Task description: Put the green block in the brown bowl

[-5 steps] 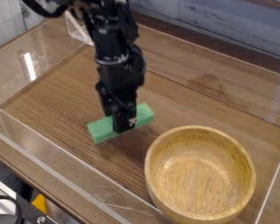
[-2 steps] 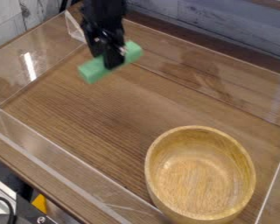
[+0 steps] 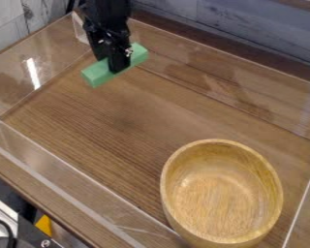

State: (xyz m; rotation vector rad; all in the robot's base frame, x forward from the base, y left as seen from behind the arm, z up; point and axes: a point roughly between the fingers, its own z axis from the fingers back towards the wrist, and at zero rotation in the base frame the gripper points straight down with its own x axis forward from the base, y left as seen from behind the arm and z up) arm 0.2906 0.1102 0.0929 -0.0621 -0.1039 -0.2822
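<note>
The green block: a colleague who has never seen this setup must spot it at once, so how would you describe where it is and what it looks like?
Start at the wooden table and its big round brown bowl at the near right. Look to the far left corner, where the black gripper hangs. The green block is the small flat bar clamped between its fingers, the only green thing there.

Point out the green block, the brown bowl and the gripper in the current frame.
green block (image 3: 98, 74): camera view, on its exposed left end, left of the fingers.
brown bowl (image 3: 178, 161): camera view, on the upper left rim.
gripper (image 3: 117, 58): camera view, between the fingertips clamping the block.
</note>
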